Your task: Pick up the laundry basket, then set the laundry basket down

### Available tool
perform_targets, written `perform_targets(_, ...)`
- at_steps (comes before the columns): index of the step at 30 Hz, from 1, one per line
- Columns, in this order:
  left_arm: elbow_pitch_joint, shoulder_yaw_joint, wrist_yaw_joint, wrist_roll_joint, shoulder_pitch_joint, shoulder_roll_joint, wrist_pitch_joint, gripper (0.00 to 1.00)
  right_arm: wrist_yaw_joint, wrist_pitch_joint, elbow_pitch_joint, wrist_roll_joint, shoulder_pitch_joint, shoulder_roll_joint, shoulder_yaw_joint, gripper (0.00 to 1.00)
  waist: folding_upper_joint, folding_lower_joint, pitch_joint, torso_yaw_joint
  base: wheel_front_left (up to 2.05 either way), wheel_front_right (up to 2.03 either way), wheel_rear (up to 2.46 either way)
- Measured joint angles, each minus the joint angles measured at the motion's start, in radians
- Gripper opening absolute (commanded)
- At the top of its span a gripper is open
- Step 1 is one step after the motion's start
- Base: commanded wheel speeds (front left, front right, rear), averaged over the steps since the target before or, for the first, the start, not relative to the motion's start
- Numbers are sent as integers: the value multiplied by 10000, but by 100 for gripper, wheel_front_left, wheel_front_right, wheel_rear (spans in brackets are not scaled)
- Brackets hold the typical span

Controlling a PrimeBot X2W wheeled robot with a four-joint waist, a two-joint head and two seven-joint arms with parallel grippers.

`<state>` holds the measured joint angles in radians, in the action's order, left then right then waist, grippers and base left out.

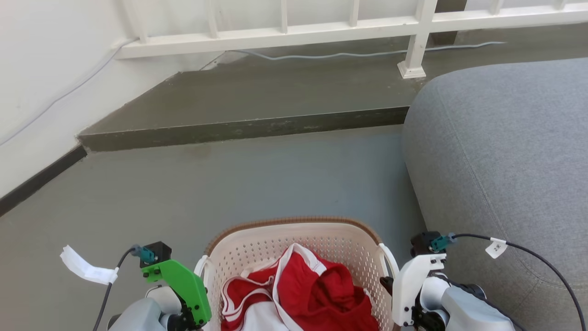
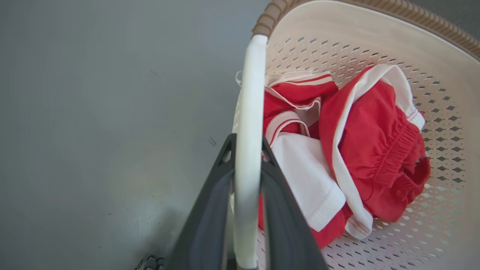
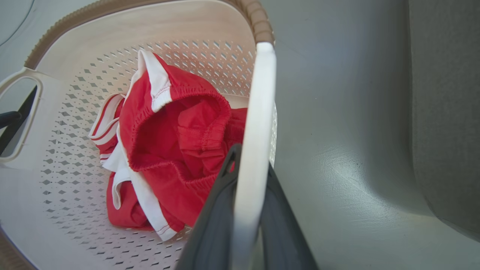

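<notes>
The basket (image 1: 294, 221) sits at 6 o'clock in the head view, its near end cut off; whether it touches the floor (image 1: 229, 184) is unclear. Left gripper (image 2: 245, 142) at its 9 o'clock and right gripper (image 3: 249, 159) at 3 each pinch a handle (image 2: 250, 93) tight.

One laundry basket (image 1: 275, 241); two handles (image 2: 249, 112); one sofa (image 1: 496, 151); one railing (image 1: 321, 32).

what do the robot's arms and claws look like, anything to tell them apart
The left claw and right claw each have two long dark grey tapering fingers. The left wrist carries a green bracket, the right a white bracket. Each has a black cable with a teal plug and white tag; the right tag bears small writing.
</notes>
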<state>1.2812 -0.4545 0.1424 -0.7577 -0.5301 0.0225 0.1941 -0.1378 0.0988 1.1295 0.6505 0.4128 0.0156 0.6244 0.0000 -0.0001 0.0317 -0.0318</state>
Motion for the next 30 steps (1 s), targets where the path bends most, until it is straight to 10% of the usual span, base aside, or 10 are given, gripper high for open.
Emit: perform_targets(30, 13, 29, 0, -313, 196, -23, 176, 0, 0, 92, 119, 474, -83, -4, 295, 0, 0, 0, 97, 14, 0, 0, 0)
